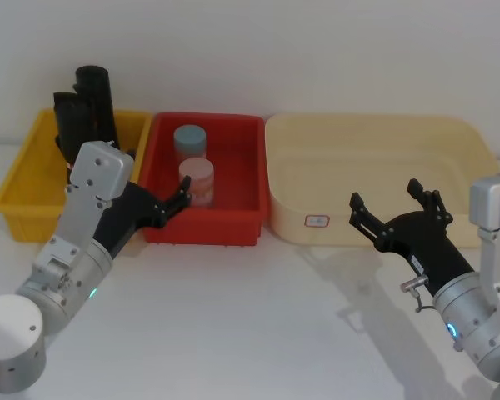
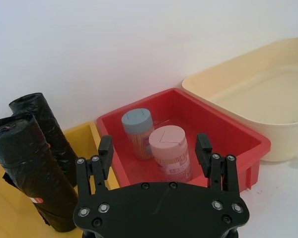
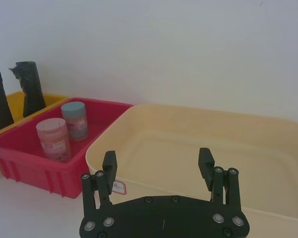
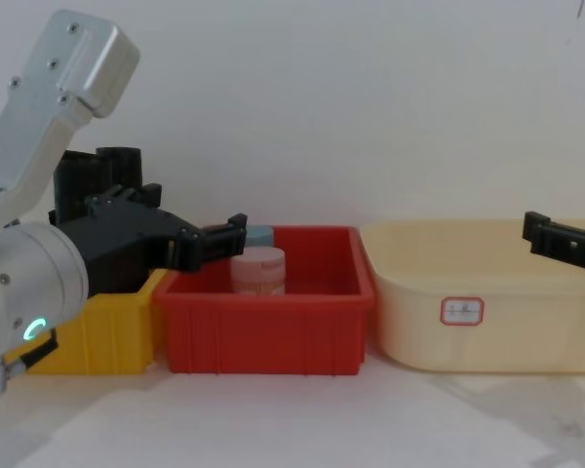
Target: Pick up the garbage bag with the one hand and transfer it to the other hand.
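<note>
A plain white wall stands behind a white table, and along the back of that table sit three bins in a row: a yellow bin on my left, a red bin in the middle and a wide cream tub on my right. The garbage bag stands upright in the yellow bin, toward its back, rising well above the rim. Its glossy black plastic looks crinkled in my left wrist view. A second black roll with a small red mark stands just beside it, nearer to me. The red bin holds two jars close together, a blue-lidded jar at the back and a pink-lidded jar in front of it. My left gripper, on the arm with the green light, hangs above the near left corner of the red bin, to the right of the two rolls and apart from them. Its fingers are spread wide and hold nothing, with the tips pointing toward the pink-lidded jar. My right gripper, on the arm with the blue light, hovers at the front wall of the cream tub, its fingers likewise parted and empty.
</note>
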### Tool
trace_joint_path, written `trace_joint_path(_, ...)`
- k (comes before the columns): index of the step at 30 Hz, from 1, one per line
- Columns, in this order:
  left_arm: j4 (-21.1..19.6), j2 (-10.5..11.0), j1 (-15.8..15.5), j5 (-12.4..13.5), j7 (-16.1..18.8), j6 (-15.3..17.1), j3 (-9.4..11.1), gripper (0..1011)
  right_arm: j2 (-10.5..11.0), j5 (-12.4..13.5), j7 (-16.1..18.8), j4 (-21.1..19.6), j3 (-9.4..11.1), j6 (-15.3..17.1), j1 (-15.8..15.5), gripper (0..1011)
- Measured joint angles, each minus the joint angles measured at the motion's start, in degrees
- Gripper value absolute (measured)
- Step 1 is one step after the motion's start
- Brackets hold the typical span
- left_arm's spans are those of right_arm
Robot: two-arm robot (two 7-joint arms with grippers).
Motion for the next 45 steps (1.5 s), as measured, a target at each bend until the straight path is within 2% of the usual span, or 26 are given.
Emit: trace_joint_path(45,0.00,0.00,0.00,0.01,0.00,0.00,0.00,1001,-0.10,0.03,0.11,0.06,0.04,0.20,0.26,1001)
